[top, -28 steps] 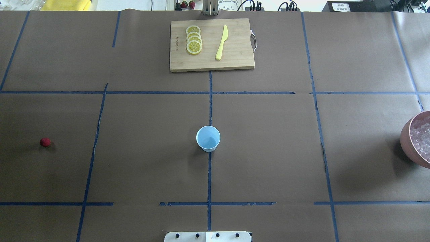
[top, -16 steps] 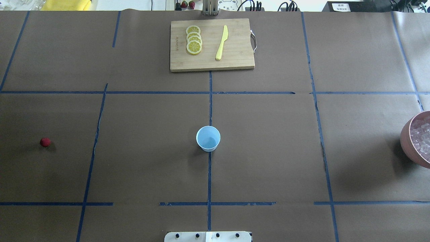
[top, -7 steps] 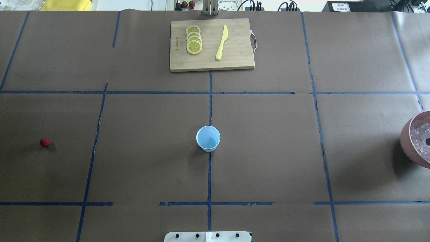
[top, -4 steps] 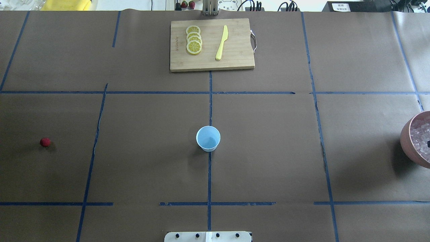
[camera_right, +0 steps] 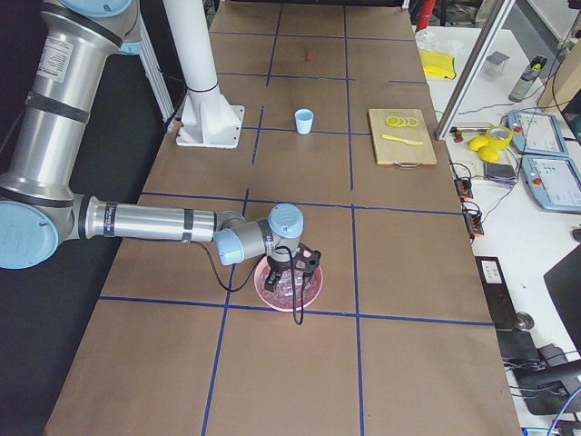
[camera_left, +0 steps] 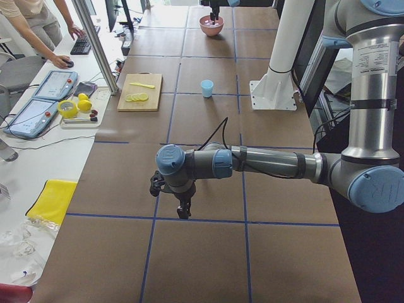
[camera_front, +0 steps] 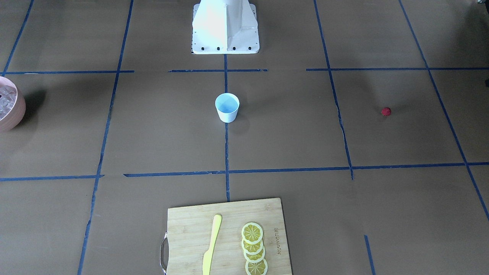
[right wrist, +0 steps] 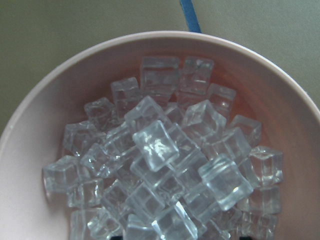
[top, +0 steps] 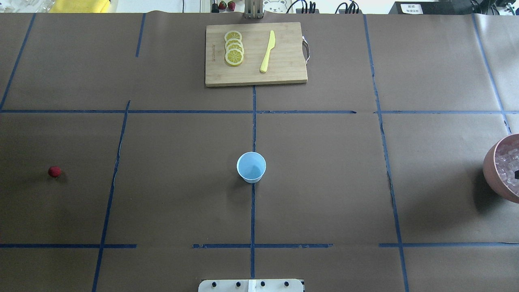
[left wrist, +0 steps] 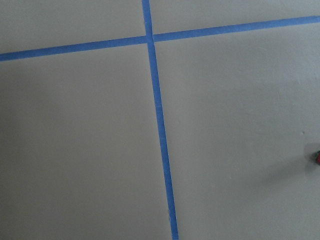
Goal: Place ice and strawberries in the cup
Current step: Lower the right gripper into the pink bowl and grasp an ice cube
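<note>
The cup (top: 251,167) stands upright mid-table, white outside and pale blue inside, with nothing in it (camera_front: 227,107). One small red strawberry (top: 54,171) lies far to the left on the paper, and shows at the right edge of the left wrist view (left wrist: 317,157). The ice (right wrist: 155,145) is heaped in a pink bowl (top: 492,166) at the table's right edge. My right gripper (camera_right: 295,272) hangs low over that ice, fingers apart and holding nothing. My left gripper (camera_left: 183,211) hovers above bare paper near the strawberry; whether it is open or shut does not show.
A wooden cutting board (top: 284,75) with lemon slices (top: 234,48) and a yellow knife (top: 267,52) lies at the far middle. The robot's base (camera_front: 225,26) stands behind the cup. A person leans over a side desk (camera_left: 38,25).
A dark fingertip of my right gripper has come in over the ice at the overhead view's right edge and shifted slightly leftward. Cup, strawberry and board have not moved.
</note>
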You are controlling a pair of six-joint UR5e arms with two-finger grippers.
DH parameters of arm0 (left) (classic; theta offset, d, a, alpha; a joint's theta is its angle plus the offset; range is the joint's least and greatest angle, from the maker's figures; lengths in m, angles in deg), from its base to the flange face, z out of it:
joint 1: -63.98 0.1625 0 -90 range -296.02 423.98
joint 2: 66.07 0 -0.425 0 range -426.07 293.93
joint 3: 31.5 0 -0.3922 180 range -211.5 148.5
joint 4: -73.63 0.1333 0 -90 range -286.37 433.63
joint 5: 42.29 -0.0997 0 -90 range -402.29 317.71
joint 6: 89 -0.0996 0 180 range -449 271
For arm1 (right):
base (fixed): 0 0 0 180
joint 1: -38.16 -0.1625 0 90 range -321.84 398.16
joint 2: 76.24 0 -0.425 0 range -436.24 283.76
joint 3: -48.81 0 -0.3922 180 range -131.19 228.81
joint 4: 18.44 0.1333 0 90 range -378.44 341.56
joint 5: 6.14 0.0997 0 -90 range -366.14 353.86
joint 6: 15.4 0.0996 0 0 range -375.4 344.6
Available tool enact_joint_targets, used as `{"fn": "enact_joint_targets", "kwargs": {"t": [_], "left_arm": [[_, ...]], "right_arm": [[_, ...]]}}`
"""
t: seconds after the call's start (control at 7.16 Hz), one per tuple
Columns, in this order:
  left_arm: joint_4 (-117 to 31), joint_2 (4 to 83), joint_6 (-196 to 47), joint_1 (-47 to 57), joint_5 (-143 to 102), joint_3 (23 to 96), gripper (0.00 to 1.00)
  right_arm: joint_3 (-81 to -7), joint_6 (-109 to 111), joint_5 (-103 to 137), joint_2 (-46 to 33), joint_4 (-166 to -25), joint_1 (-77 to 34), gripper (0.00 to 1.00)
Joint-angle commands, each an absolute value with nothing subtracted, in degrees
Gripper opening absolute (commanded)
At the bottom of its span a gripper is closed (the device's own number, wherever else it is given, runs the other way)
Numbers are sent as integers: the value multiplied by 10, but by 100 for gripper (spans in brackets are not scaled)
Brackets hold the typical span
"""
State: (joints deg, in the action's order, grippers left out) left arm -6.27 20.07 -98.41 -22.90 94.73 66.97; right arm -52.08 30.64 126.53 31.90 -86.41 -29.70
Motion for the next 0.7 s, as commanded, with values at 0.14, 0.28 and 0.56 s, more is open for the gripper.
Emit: {"fn": "enact_joint_targets", "kwargs": {"t": [0.14, 0.28, 0.56], "left_arm": [[-63, 201, -984, -229, 947, 671, 100], [-63, 200, -984, -229, 947, 672, 100], [-63, 200, -984, -229, 947, 671, 100]], "right_arm": [[-519, 314, 1246, 317, -863, -290, 73], [-519, 314, 1246, 317, -863, -290, 71], [-519, 315, 1246, 317, -863, -290, 64]]}}
